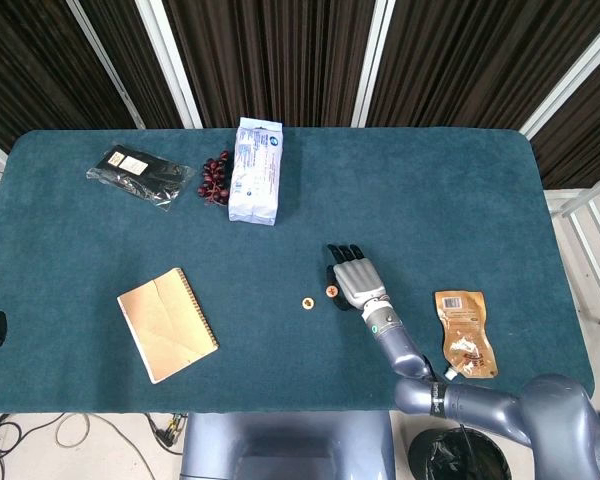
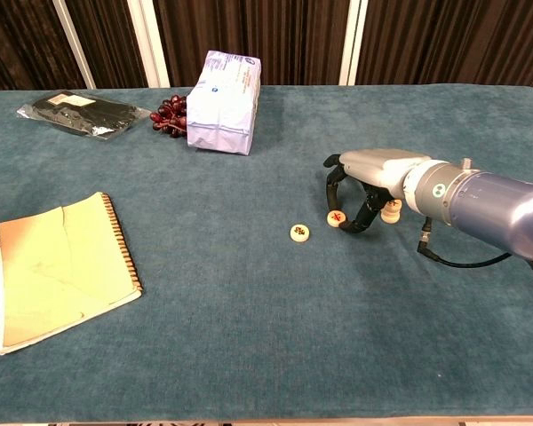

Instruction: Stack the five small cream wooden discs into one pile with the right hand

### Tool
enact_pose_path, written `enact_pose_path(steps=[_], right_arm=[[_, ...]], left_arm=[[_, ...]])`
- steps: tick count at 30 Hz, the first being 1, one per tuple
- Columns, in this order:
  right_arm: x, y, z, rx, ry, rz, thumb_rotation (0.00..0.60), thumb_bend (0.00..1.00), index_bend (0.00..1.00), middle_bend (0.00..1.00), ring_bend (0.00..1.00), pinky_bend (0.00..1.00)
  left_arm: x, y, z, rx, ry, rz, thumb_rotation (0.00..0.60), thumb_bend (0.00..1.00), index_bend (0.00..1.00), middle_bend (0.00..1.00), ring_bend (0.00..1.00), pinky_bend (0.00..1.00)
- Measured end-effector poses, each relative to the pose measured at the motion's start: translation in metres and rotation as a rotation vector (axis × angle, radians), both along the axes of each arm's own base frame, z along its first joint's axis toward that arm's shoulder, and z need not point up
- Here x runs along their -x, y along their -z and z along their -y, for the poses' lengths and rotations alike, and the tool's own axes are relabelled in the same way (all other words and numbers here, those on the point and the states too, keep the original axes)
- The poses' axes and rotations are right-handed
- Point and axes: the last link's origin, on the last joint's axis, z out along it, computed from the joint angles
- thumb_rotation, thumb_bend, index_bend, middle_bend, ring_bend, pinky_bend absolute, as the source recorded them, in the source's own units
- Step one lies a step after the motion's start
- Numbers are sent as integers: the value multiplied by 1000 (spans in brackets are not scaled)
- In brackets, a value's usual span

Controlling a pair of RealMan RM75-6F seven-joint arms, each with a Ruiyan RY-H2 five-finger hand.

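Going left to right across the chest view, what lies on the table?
Tan spiral notebook → black plastic packet → dark red grapes → white tissue pack → cream wooden disc with dark mark → cream disc with red mark → right hand

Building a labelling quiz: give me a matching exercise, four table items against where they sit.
Things:
1. tan spiral notebook
2. white tissue pack
3. brown foil pouch
4. black plastic packet

Places:
A. far left corner area
B. near right, beside the right arm
C. near left
D. far side, next to the dark red grapes

Pairs: 1-C, 2-D, 3-B, 4-A
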Motion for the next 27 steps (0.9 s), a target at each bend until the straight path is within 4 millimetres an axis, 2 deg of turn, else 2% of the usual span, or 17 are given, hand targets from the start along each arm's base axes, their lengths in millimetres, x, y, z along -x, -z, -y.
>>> enact_pose_path(steps=[6,15,27], right_arm=[[-1,1,-1,-7,0,2,600,411,548,0,0,0],[-4,-1,-1,-10,-2,20,600,411,558,0,0,0],[-10,-37,6,28,14,85,600,411,558,0,0,0]], left_arm=[[0,0,0,-1,-1,2,600,490,165,0,0,0],[0,0,0,0,-2,3,600,490,165,0,0,0],[0,0,0,0,0,1,600,490,165,0,0,0]])
